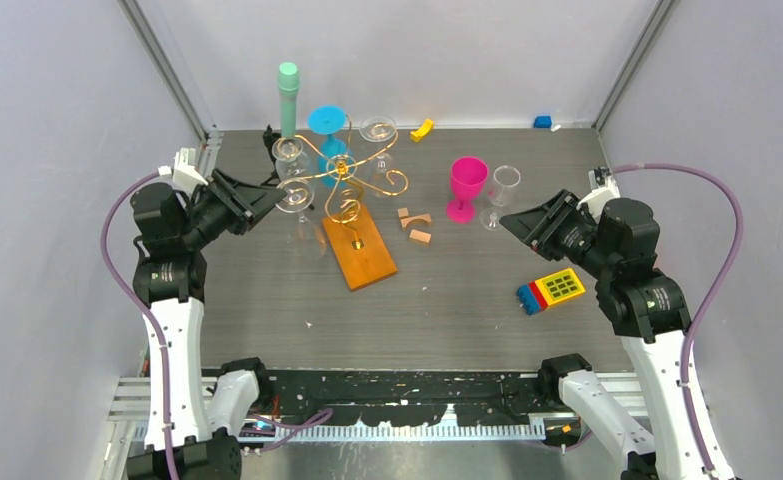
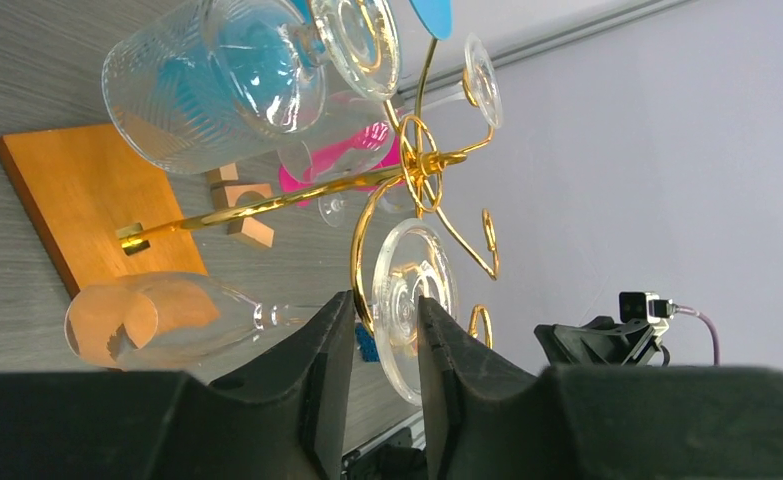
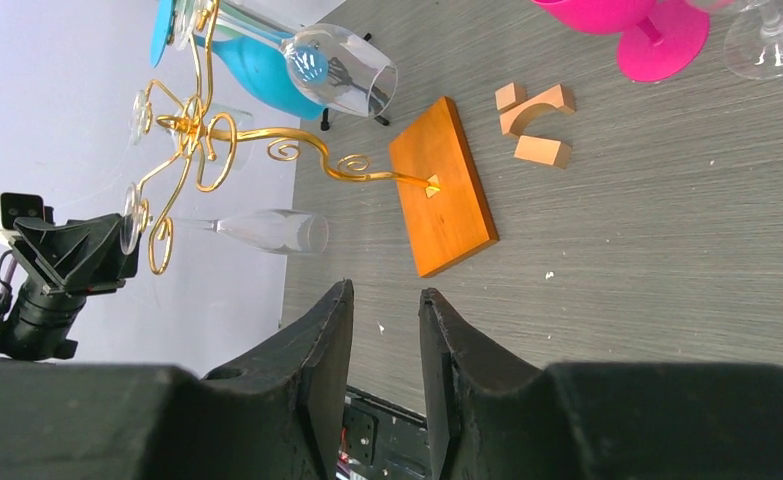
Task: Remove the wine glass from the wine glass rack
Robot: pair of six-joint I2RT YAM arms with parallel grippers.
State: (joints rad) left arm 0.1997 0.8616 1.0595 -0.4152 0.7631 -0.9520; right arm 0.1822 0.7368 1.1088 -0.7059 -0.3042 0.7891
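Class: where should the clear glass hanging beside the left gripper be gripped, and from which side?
Grip the wine glass by its thin stem, just under the foot hanging on the rack, probably coming sideways from the left gripper side: the stem is slim and bare there.

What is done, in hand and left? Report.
Done: the left gripper is at the rack, its jaws either side of the foot of a hanging glass. In hand: the grasp; I cannot tell whether it is clamped. Left: slide the glass off its arm and lift it clear. The right gripper hangs open, empty.
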